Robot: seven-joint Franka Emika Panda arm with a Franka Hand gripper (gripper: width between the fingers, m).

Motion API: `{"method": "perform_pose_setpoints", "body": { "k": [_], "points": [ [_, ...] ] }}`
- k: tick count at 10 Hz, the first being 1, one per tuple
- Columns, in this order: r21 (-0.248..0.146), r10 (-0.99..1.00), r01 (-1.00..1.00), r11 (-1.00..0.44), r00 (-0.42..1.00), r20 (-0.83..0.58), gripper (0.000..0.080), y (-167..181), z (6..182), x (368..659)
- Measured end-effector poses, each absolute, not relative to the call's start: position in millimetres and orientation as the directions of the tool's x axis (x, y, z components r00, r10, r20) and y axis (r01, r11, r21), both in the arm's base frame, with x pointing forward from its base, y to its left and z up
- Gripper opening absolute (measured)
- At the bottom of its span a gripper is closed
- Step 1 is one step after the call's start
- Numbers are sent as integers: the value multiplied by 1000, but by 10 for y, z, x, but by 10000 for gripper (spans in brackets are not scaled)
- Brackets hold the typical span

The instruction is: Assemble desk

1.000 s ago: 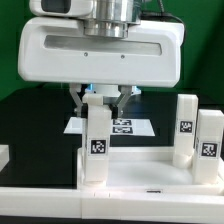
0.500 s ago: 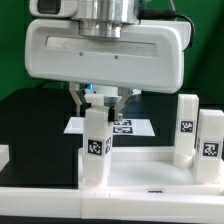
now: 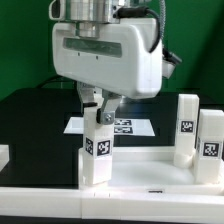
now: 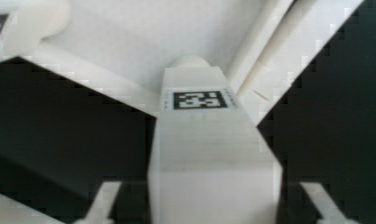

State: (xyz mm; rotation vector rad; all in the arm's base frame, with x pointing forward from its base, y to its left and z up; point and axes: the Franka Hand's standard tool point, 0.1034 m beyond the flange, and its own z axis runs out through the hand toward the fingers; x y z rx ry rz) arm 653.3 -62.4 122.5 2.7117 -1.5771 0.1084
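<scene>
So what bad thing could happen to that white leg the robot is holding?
The gripper is turning the tall white square plastic leg in a corner of the big white rimmed tabletop. If the leg tilts, it might jam or slip from the fingers. Two more white tagged legs stand nearby, and a wide swing could knock them.

Pincer (image 3: 98,108) downward, fingers (image 3: 89,101) clamped, wrist turned.

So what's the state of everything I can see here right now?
Gripper: shut on the leg.
Held leg: upright, in the tabletop's corner.
Tabletop: lying flat, rim up.
Two other legs: standing upright.
Marker board: flat on the table.
</scene>
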Motion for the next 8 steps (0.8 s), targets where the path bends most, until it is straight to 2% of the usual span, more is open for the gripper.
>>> {"method": "perform_pose_setpoints", "body": {
  "k": [2,4,5,6,7,8],
  "points": [
    [-34,-949,-949,-315,313,46,291,-638,1225,6534],
    [-37,-979,-979,-199,198,40,291,-643,1223,6530],
    [-38,-982,-982,-187,185,39,291,-640,1221,6530],
    [-36,-974,-974,-224,223,41,386,-639,1220,6529],
    [-33,-956,-956,-291,290,44,580,-642,1219,6529],
    [-31,-944,-944,-328,326,46,580,-637,1217,6527]
  ]
}}
